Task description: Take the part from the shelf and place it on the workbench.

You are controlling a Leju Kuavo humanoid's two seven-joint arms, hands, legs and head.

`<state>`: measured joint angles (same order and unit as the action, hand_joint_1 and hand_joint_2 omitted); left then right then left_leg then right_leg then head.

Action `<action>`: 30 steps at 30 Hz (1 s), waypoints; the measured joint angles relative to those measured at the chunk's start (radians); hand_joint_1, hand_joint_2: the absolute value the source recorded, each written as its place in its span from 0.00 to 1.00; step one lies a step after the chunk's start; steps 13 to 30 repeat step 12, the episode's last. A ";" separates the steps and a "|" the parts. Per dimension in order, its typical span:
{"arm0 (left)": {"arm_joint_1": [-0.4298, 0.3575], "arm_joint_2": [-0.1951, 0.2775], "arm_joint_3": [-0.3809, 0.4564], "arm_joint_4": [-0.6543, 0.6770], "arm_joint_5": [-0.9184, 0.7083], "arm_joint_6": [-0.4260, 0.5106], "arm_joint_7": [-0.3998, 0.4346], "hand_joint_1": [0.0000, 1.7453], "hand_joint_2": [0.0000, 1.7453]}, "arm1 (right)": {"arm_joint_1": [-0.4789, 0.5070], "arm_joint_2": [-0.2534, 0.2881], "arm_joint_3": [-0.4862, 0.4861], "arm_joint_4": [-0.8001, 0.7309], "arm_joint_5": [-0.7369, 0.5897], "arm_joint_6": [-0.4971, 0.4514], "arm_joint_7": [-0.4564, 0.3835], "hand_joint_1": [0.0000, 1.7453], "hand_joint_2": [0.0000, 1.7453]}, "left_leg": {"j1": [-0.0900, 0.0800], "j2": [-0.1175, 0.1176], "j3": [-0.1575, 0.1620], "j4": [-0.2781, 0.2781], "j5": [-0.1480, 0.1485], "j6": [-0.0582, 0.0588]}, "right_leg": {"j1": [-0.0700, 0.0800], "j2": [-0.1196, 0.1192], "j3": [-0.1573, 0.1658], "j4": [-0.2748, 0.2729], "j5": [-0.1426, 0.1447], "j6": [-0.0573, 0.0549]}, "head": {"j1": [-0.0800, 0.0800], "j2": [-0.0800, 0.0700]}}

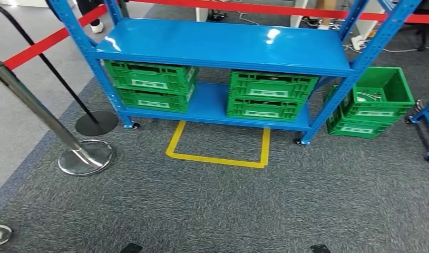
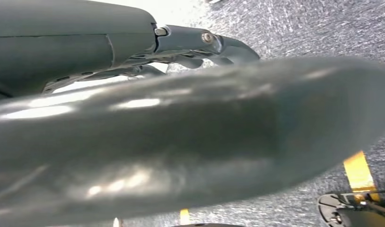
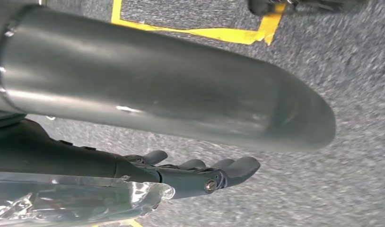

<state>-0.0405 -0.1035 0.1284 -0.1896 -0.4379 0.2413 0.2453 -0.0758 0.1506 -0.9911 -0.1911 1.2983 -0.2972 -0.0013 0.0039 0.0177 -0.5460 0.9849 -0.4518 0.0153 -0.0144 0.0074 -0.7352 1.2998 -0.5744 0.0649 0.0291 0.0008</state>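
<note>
A blue shelf (image 1: 223,45) stands ahead of me, its top board bare. On its lower board sit two stacks of green crates (image 1: 152,84) (image 1: 267,95); what they hold is hidden. My left hand (image 2: 181,142) hangs over the grey carpet with its thick thumb across the picture, its dark fingers (image 2: 219,45) stretched out, and nothing in it. My right hand (image 3: 171,94) hangs the same way, with nothing between the thumb and the fingers (image 3: 205,175). Crinkled silvery wrapping (image 3: 63,198) shows beside that hand near the wrist; I cannot tell what it is.
A yellow tape square (image 1: 220,158) marks the carpet before the shelf. To the left, a chrome post (image 1: 38,113) and a black post base (image 1: 96,123) carry a red belt (image 1: 49,41). Stacked green crates (image 1: 376,100) and a blue wheeled frame (image 1: 426,118) stand on the right.
</note>
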 joint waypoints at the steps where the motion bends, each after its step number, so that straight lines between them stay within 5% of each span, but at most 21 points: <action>1: 0.000 0.000 0.000 0.000 0.000 0.000 0.000 0.00 0.00 | 0.001 0.000 0.000 0.000 0.000 0.000 0.000 0.00 0.00 | 0.000 0.008 0.001 0.000 -0.001 -0.001 | 0.000 -0.001 -0.001 0.009 0.005 0.002 | 0.000 0.000; 4: 0.000 -0.001 0.000 0.000 0.000 0.000 0.000 0.00 0.00 | 0.003 0.000 0.000 0.000 0.000 0.000 0.001 0.00 0.00 | 0.000 0.029 0.011 0.002 -0.008 -0.010 | 0.000 -0.021 0.098 -0.165 0.090 0.001 | 0.001 0.000; 6: -0.001 -0.001 0.000 0.000 0.000 0.000 0.000 0.00 0.00 | 0.001 0.000 0.000 0.000 0.000 0.000 0.000 0.00 0.00 | -0.005 0.038 0.016 0.004 -0.014 -0.020 | 0.002 -0.031 0.152 -0.259 0.118 -0.009 | -0.001 0.000; 9: -0.002 -0.001 0.000 0.000 0.000 0.000 0.000 0.00 0.00 | 0.002 0.000 0.000 0.000 0.000 0.000 0.000 0.00 0.00 | -0.006 0.045 0.019 0.002 -0.014 -0.034 | 0.004 -0.017 0.156 -0.270 0.121 -0.031 | -0.002 0.000; 12: -0.003 -0.001 0.000 0.000 0.000 0.000 0.000 0.00 0.00 | 0.001 0.000 0.000 0.000 0.001 -0.001 0.000 0.00 0.00 | -0.002 0.020 0.004 0.040 -0.046 -0.048 | -0.001 -0.004 0.154 -0.273 0.126 -0.047 | -0.004 0.000; 30: -0.003 -0.001 0.000 0.000 0.000 0.000 0.000 0.00 0.00 | 0.001 0.000 0.000 0.000 0.001 -0.001 0.000 0.00 0.00 | -0.002 0.020 0.004 0.040 -0.046 -0.048 | -0.001 -0.004 0.154 -0.273 0.126 -0.047 | -0.004 0.000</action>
